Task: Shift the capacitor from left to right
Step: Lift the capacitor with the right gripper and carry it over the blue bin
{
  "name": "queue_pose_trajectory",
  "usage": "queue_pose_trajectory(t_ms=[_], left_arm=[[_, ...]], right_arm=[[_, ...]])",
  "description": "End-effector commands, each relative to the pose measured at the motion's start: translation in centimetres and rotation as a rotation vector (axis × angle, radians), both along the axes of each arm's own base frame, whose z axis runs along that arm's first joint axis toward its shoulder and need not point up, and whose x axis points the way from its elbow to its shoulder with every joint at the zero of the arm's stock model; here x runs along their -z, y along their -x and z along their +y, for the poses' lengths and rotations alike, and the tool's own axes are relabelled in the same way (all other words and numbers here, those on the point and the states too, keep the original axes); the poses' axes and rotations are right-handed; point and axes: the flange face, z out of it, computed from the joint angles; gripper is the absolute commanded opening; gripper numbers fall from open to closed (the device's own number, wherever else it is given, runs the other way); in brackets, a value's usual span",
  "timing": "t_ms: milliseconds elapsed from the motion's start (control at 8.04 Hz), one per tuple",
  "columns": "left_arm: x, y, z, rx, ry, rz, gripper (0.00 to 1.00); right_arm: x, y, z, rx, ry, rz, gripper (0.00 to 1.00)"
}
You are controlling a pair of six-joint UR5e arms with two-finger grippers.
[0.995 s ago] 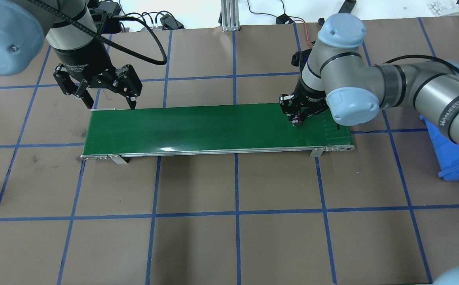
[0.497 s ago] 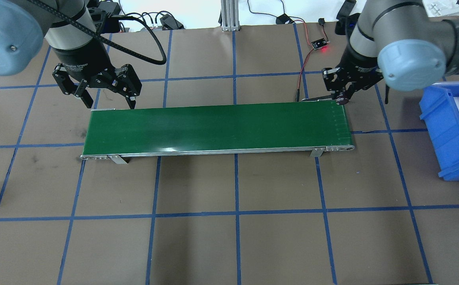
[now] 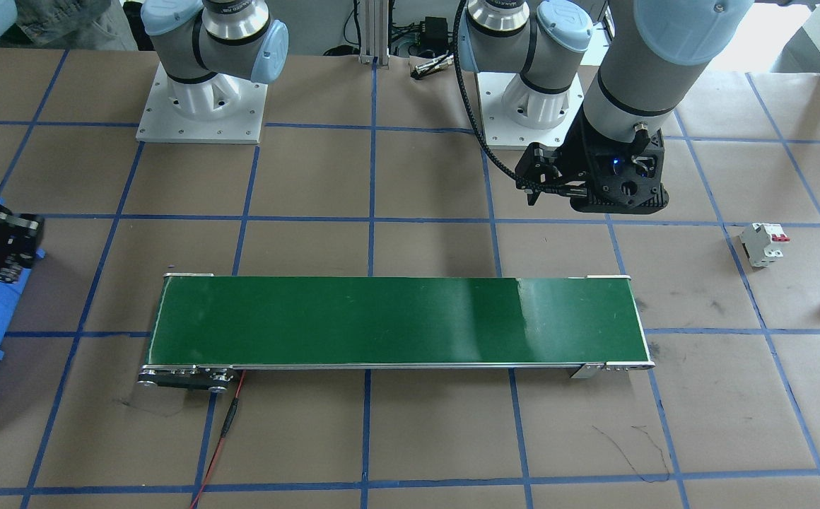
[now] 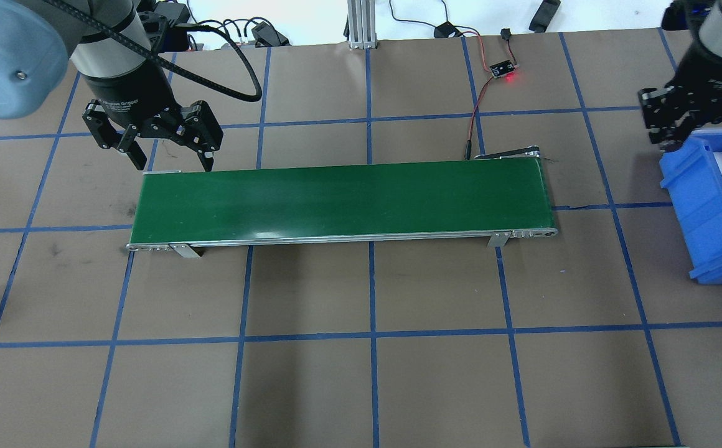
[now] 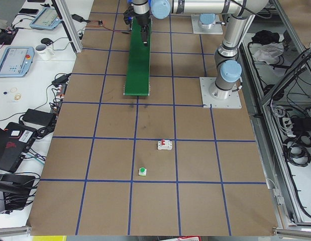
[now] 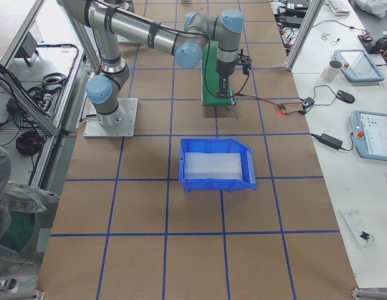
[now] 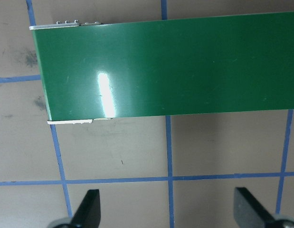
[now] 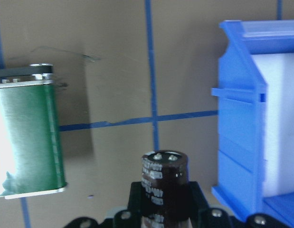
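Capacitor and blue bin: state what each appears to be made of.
The capacitor: dark glossy sleeve with pale print, likely a plastic wrap; the silvery studs on its end face look metal. The blue bin: probably moulded plastic, given its uniform colour and ribbed walls.

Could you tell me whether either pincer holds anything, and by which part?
The right pincer grips the capacitor by its lower body, terminal end sticking out. The left pincer is open and empty.
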Motion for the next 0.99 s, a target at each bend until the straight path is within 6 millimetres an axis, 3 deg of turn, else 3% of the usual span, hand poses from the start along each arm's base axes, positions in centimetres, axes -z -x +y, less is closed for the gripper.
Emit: queue_pose_trajectory(t_ms=[0, 249, 622, 870], left_arm=[[0.0, 0.0, 0.0, 0.000, 0.000, 0.000, 1.00], [0.0, -0.1, 0.0, -0.002, 0.000, 0.000, 1.00], [0.0, -0.2, 0.0, -0.003, 0.000, 0.000, 1.00], [0.0, -0.2, 0.0, -0.003, 0.000, 0.000, 1.00]], right_arm=[[-0.5, 9.4, 1.9, 0.059, -0.038, 0.058, 0.00], [0.4, 13.9, 2.9, 0.064, -0.061, 0.045, 0.00], [5.0, 21.3, 2.9, 0.042, -0.080, 0.021, 0.00], [8.2, 23.5, 1.5, -0.026, -0.071, 0.032, 0.00]])
